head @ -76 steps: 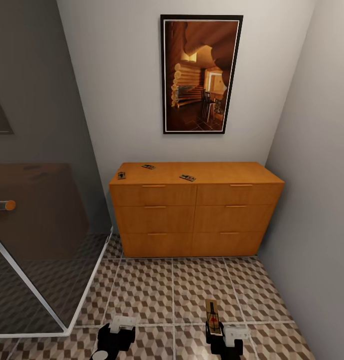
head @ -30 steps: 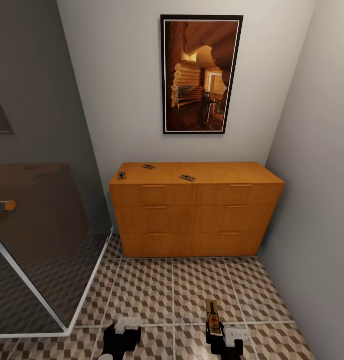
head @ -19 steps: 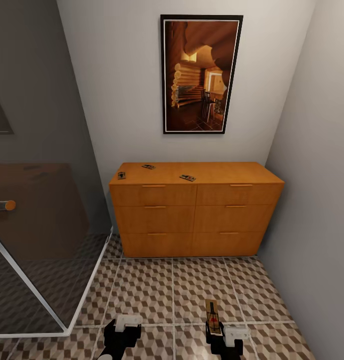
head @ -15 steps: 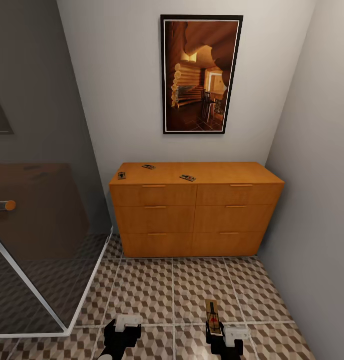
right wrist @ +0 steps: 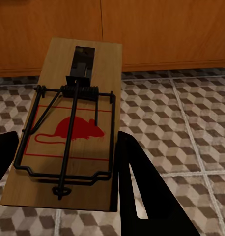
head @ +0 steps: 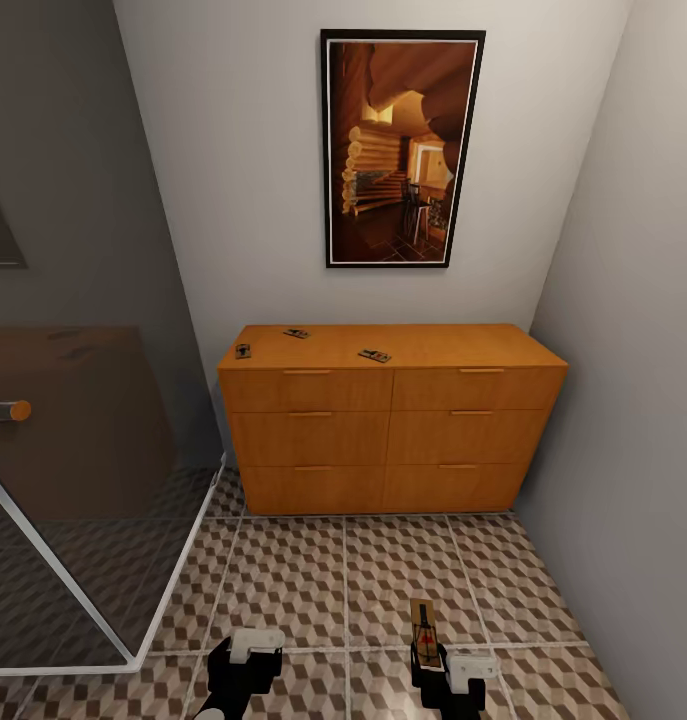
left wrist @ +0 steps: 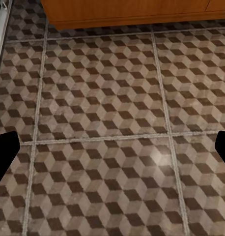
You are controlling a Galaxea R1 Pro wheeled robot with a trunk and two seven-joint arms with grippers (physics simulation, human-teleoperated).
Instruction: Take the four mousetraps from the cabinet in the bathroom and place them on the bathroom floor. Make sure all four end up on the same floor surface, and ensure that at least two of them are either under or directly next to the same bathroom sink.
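The orange-brown cabinet (head: 393, 425) stands against the far wall, and three mousetraps (head: 243, 351) (head: 296, 333) (head: 374, 355) lie on its flat top. My right gripper (head: 425, 662) hangs low over the cube-patterned bathroom floor (head: 313, 570), shut on a fourth mousetrap (head: 423, 630). In the right wrist view that mousetrap (right wrist: 68, 142) sits flat between the dark fingers (right wrist: 142, 191), red mouse mark up. My left gripper (head: 251, 648) is beside it, open and holding nothing. In the left wrist view its fingers (left wrist: 3, 155) stand wide apart above the floor tiles (left wrist: 112, 98).
A glass shower enclosure (head: 73, 470) with a white frame (head: 173, 585) takes up the left side. A grey wall (head: 633, 450) closes in on the right. A framed picture (head: 403, 150) hangs above the cabinet. The cabinet's base (left wrist: 127, 12) shows in the left wrist view.
My left gripper has shifted slightly to the right. The right gripper and its mousetrap have stayed put.
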